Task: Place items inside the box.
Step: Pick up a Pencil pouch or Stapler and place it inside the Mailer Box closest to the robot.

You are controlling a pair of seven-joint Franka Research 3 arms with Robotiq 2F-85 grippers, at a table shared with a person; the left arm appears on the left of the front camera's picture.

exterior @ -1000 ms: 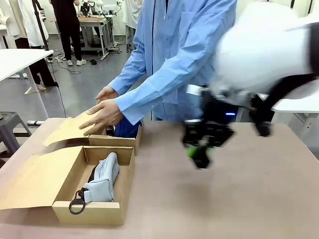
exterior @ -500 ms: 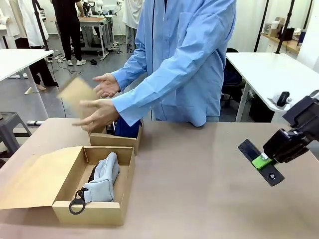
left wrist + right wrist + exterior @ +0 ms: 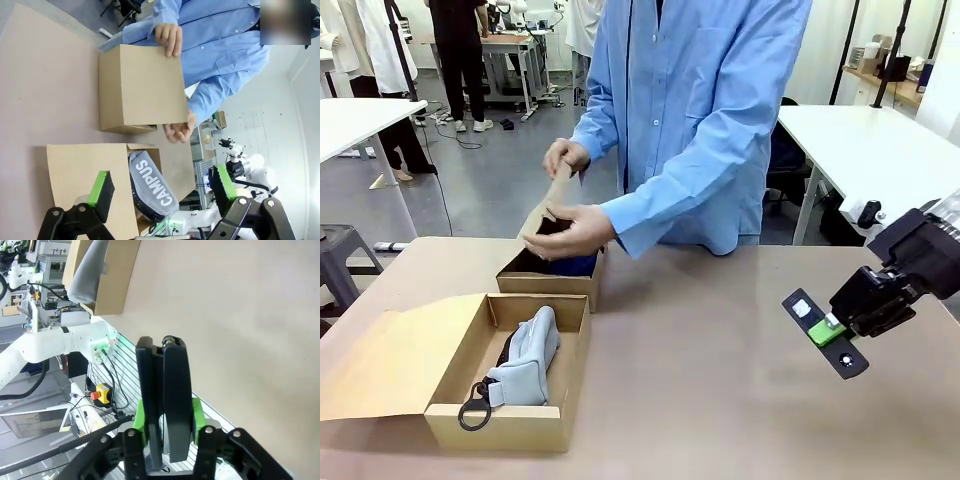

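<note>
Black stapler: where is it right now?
Front view, right side: the black stapler is clamped in the robot's right hand over the brown table, far from the open cardboard box at left.

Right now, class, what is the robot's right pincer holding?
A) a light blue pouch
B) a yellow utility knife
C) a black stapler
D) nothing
C: the right pincer is shut on a black stapler, clamped between its green pads, while the light blue pouch lies in the near cardboard box.
</note>
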